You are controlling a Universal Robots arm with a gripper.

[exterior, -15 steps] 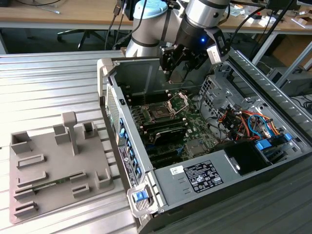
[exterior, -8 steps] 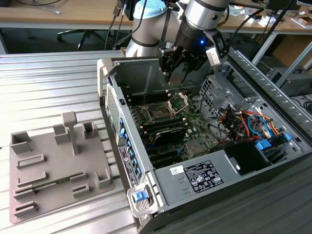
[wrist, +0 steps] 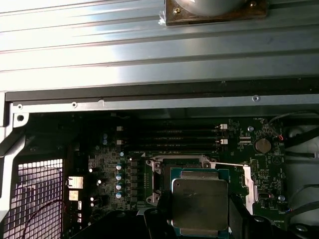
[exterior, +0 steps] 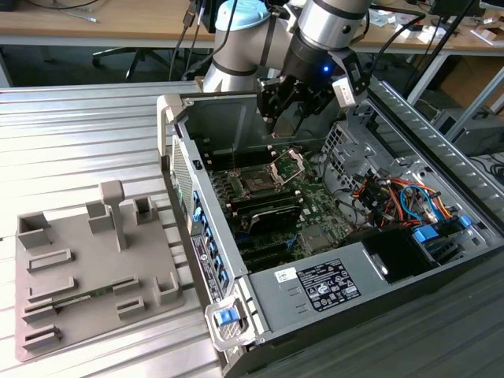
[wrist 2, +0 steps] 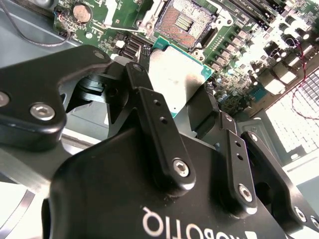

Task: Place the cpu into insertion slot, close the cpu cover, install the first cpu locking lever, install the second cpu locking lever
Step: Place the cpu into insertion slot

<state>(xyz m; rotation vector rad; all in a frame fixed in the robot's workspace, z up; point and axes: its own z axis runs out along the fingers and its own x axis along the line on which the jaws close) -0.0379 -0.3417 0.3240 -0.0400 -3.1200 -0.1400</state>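
Note:
My gripper hangs inside the open computer case, shut on the cpu, a flat silvery square with a green rim. In both wrist views the black fingers clamp the chip on two opposite edges. The cpu hovers above the motherboard, close over the insertion slot, a square metal-framed socket with a coppery-grey centre. In the exterior view the insertion slot lies below the gripper, and the cpu cover stands tilted open beside it. The chip hides part of the slot in the first wrist view.
The case walls enclose the motherboard, with long black card slots, a drive cage and coloured cables on the exterior view's right. A grey fixture tray lies on the ribbed metal table on the exterior view's left.

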